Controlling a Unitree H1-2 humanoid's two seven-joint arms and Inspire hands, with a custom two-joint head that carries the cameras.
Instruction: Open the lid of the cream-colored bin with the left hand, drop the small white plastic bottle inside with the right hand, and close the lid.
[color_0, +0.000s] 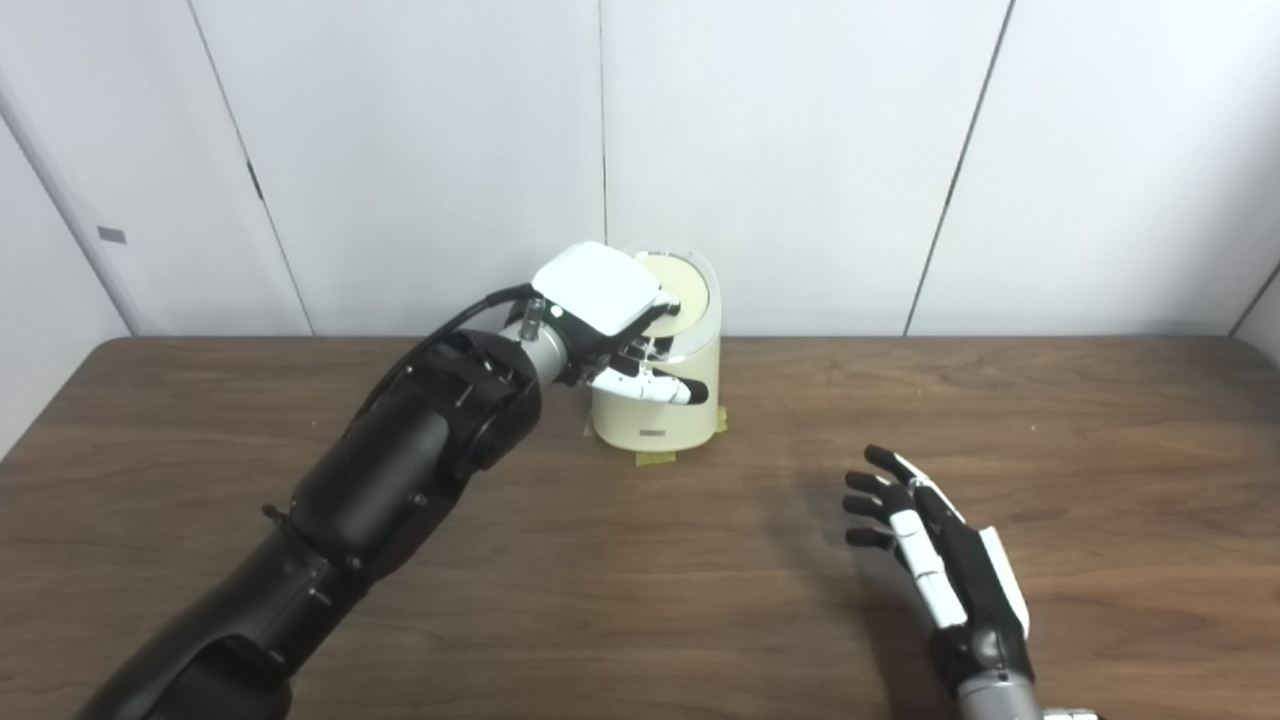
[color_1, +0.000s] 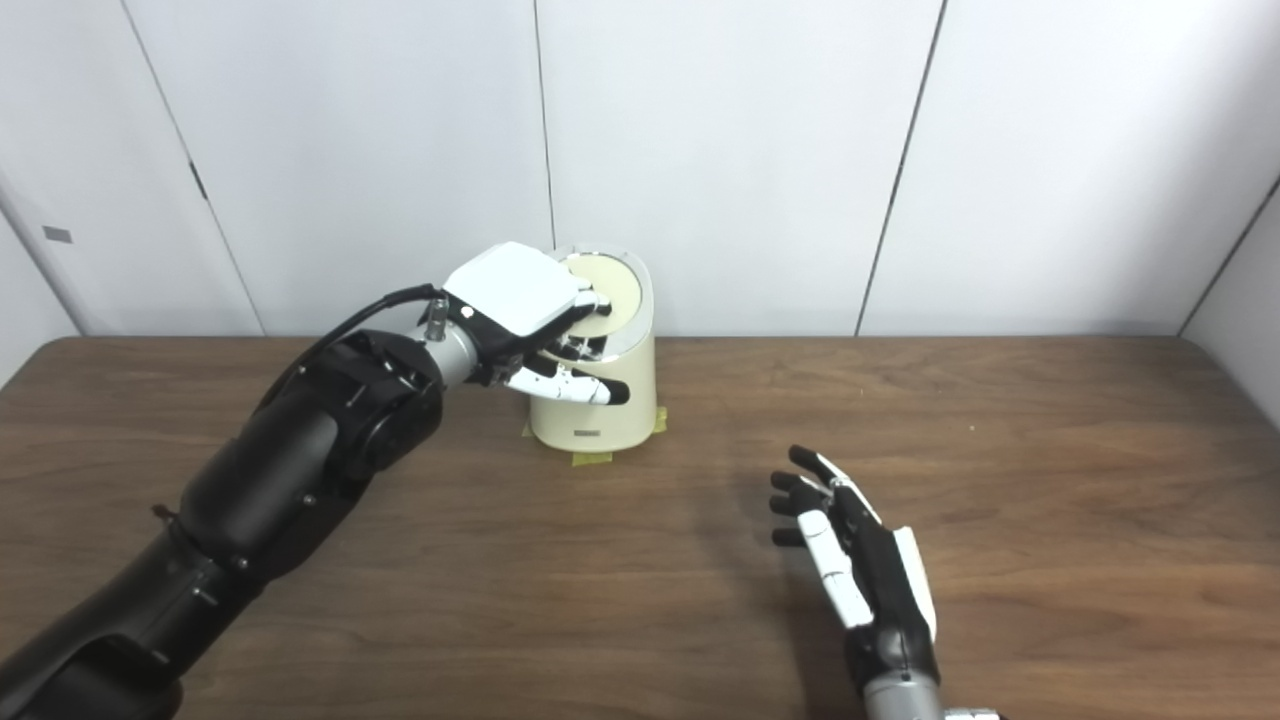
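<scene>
Left eye view: the left hand (color_0: 610, 320) rests over the lid (color_0: 683, 290) of the cream bin (color_0: 660, 405), fingers curled on its near edge, apparently pressing it shut. Further right, the right hand (color_0: 940, 550) hovers open and empty above the table (color_0: 1100, 450). No bottle shows, probably inside already; nothing blocks withdrawal.

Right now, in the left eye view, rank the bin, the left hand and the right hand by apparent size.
1. Cream-colored bin, though partly hidden.
2. Left hand and right hand look about alike; the right is nearer the camera, so I won't rank them.
</scene>
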